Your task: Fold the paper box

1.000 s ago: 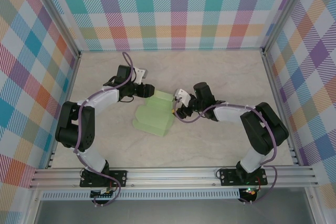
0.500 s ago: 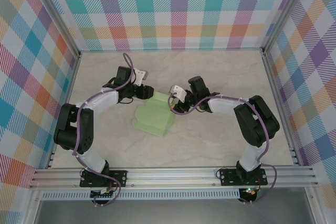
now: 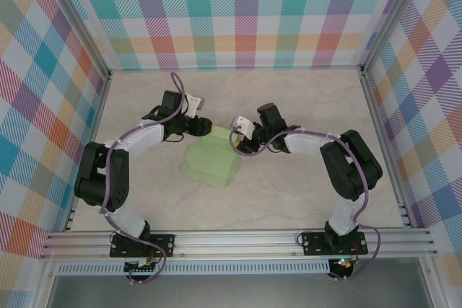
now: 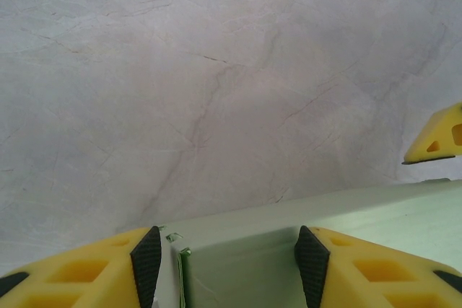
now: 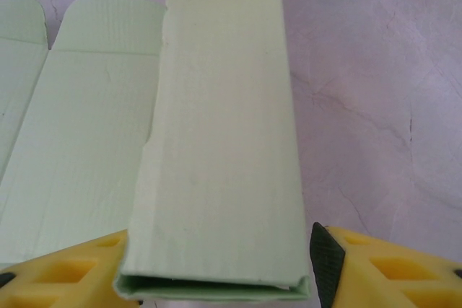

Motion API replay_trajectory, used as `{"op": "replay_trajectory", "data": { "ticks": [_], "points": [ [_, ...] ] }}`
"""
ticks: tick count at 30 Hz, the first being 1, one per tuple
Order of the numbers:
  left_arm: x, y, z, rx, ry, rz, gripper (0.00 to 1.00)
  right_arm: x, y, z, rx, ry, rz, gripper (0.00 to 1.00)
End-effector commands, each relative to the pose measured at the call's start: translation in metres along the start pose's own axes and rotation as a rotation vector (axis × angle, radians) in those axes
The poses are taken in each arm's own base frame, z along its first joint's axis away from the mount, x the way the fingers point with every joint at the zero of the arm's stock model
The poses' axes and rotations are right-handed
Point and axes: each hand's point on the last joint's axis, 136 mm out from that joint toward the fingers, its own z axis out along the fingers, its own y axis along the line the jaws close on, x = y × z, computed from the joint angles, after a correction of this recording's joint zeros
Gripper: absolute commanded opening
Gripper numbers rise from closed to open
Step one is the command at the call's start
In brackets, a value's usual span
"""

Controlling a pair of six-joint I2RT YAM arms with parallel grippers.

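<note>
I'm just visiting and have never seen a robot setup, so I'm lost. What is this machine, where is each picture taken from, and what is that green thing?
These are two robot arms, bolted at the near edge of the table, each ending in a two-finger gripper. The wide picture looks down from above and behind them. In it, the left gripper and right gripper meet at the paper box, pale green card lying partly folded on the marbled tabletop. The other two pictures come from cameras on the wrists, so the yellow shapes are each arm's own fingers. In both, the card sits between the fingers; whether they pinch it I cannot tell.
</note>
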Motion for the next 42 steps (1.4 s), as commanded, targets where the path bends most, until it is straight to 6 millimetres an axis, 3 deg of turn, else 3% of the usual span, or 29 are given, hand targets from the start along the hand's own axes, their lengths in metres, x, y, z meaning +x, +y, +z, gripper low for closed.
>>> {"op": "replay_trajectory", "data": {
  "ticks": [1, 7, 12, 18, 22, 25, 30, 33, 37, 40, 42],
  "points": [
    [0.053, 0.006, 0.012, -0.031, 0.187, -0.034, 0.54, -0.008, 0.001, 0.005, -0.034, -0.018, -0.011, 0.55],
    [0.053, 0.003, 0.013, -0.026, 0.191, -0.036, 0.54, -0.001, -0.010, 0.011, 0.014, 0.007, 0.018, 0.38],
    [0.053, 0.003, 0.013, -0.034, 0.197, -0.039, 0.54, 0.012, -0.016, 0.012, 0.061, 0.045, 0.037, 0.30],
    [0.048, -0.001, 0.013, -0.026, 0.183, -0.050, 0.55, 0.019, -0.026, 0.010, 0.130, 0.074, 0.083, 0.25],
    [0.039, 0.000, 0.004, -0.035, 0.170, -0.036, 0.61, 0.014, -0.025, 0.006, 0.128, 0.059, 0.117, 0.25],
    [0.004, 0.000, -0.018, -0.009, 0.095, -0.048, 0.67, 0.010, -0.024, 0.001, 0.135, 0.042, 0.163, 0.25],
    [-0.073, -0.006, -0.073, -0.005, -0.113, -0.033, 0.71, 0.005, -0.020, -0.004, 0.128, 0.015, 0.281, 0.25],
    [-0.105, 0.004, -0.108, -0.077, -0.220, -0.070, 0.72, 0.002, -0.019, -0.007, 0.122, -0.002, 0.410, 0.26],
    [-0.117, 0.036, -0.150, -0.269, -0.320, -0.145, 0.73, 0.009, -0.023, -0.012, 0.162, 0.014, 0.654, 0.27],
    [-0.107, 0.051, -0.173, -0.367, -0.355, -0.206, 0.74, 0.018, -0.020, -0.015, 0.164, 0.016, 0.871, 0.27],
    [-0.093, 0.056, -0.178, -0.401, -0.346, -0.240, 0.75, 0.026, -0.017, -0.015, 0.166, 0.030, 0.985, 0.27]
  ]
}}
